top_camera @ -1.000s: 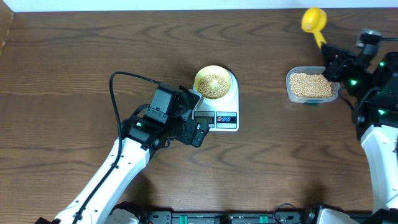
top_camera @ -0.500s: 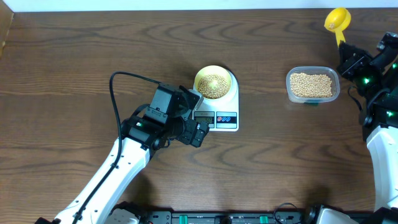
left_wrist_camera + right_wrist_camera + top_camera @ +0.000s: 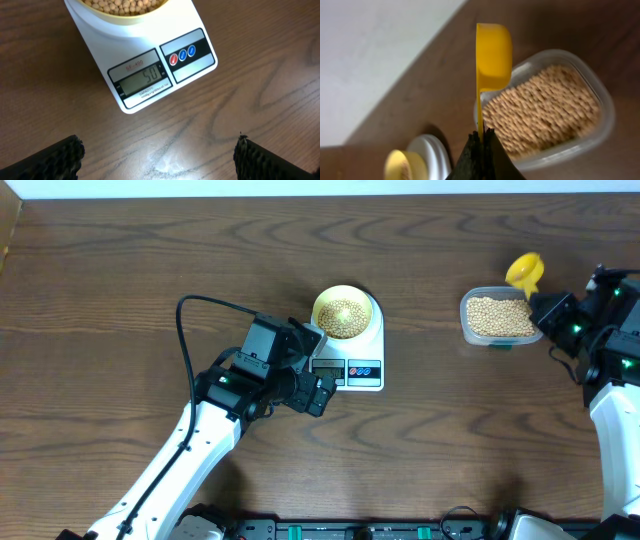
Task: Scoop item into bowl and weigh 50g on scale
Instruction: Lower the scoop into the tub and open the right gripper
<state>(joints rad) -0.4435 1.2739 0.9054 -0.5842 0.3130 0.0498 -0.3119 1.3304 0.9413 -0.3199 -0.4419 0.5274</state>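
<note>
Yellow scoop (image 3: 525, 272) is pinched by its handle in the right claw (image 3: 481, 140), over the clear tub (image 3: 465, 308). The left claw (image 3: 160, 160) gapes wide, empty, near the scale (image 3: 145, 47). The bowl (image 3: 343, 289) of beans (image 3: 345, 318) sits on it, and it shows 50, so weighing looks done. Next: put the scoop down gently. One scoop, tub, bowl, scale; two claws; countless beans.

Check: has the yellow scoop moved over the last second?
Yes. The yellow scoop, held in the right end effector, has moved from beyond the bean tub to its far right corner.
</note>
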